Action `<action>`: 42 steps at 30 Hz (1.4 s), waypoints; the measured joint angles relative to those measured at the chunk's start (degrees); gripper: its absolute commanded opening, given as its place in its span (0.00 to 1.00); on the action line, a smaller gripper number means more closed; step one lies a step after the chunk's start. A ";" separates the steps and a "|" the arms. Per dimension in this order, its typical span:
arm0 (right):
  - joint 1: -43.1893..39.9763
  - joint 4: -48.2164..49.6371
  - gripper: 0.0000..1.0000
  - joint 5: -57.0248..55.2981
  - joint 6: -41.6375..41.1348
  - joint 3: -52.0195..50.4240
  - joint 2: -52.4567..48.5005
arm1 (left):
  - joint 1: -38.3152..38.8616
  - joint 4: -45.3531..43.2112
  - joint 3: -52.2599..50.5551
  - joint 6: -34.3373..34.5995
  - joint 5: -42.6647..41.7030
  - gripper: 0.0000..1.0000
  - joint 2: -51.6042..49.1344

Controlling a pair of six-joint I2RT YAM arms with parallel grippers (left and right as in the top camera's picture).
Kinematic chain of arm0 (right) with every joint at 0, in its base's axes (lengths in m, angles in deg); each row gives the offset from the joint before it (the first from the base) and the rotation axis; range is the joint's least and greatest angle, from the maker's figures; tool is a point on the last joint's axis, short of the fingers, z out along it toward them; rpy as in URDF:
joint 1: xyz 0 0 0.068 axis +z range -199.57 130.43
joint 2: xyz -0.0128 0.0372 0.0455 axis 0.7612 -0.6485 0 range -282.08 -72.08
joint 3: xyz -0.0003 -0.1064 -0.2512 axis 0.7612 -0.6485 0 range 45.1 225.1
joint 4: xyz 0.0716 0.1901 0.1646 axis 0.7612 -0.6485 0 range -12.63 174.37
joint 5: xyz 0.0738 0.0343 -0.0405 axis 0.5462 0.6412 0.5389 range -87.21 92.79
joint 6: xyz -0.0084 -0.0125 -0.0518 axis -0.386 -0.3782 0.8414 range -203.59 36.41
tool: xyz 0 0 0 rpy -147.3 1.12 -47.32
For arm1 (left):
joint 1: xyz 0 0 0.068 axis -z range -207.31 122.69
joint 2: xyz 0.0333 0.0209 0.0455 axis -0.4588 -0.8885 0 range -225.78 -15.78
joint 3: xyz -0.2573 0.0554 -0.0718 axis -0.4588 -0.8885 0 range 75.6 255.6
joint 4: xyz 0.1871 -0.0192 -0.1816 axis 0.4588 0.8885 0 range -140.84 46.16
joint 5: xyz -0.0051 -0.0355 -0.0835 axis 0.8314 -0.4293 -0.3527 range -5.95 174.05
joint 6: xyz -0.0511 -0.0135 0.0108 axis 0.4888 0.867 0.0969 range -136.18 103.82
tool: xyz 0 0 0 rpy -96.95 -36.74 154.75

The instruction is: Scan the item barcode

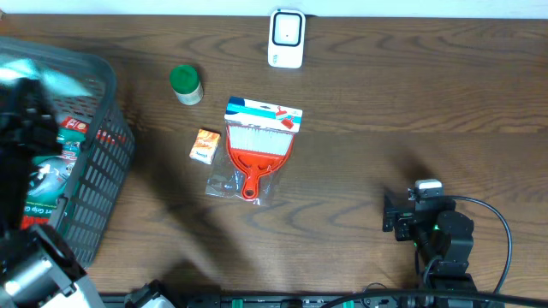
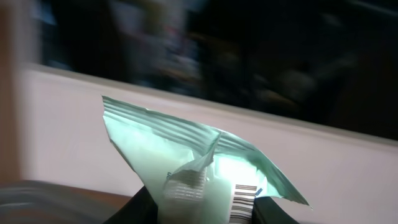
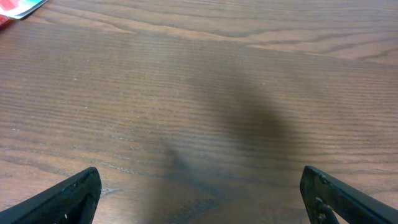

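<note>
My left gripper (image 2: 208, 210), jaws clamped on the lower edge of a pale green pouch (image 2: 186, 149); the dark fingers (image 2: 144, 206) show at either side of it at the bottom of the left wrist view. The pouch stands up from the grip, creased, with its barcode (image 2: 244, 200) on the face turned toward my wrist camera, low and close to the grip. In the overhead view I hold it raised above the grey basket (image 1: 103, 162) at the left end of the table (image 1: 385, 103). My right gripper (image 3: 202, 196), jaws wide apart and holding nothing, hangs low over bare wood at the lower right. Step in hand, as I judge it: item picked, not yet presented. The white scanner (image 1: 286, 38) sits at the far edge, well apart from the pouch. The next move calls for carrying the pouch across toward it and turning my wrist so the barcode faces its window, flat and uncovered by my fingers
</note>
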 measured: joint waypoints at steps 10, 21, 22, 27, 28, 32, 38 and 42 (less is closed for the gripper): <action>0.00 -0.04 0.99 0.00 0.00 0.00 0.00 | 18.64 3.04 0.00 -3.13 -7.56 0.34 -12.55; 0.00 -0.48 0.99 0.00 -0.04 0.00 0.00 | 36.00 11.89 0.00 -11.76 0.37 0.36 -35.78; 0.00 -0.50 0.99 0.00 -0.07 0.00 0.00 | 37.53 12.76 0.00 -12.74 0.87 0.36 -37.94; 0.00 -0.52 0.99 -0.02 -0.15 0.00 0.00 | 44.35 15.10 0.00 -15.37 4.20 0.42 -46.38; 0.00 -0.52 0.99 -0.02 -0.15 0.00 0.00 | 45.31 15.52 0.00 -15.63 4.96 0.43 -47.43; 0.00 -0.55 0.99 -0.02 -0.15 0.00 0.00 | 49.48 18.08 0.00 -16.24 9.68 0.42 -51.10; 0.00 -0.52 0.99 -0.02 -0.15 0.00 0.00 | 52.28 22.77 0.00 -17.03 22.69 0.41 -51.98; 0.00 -0.50 0.99 -0.02 -0.15 0.00 0.00 | 52.06 25.31 0.04 -17.05 30.10 0.41 -52.00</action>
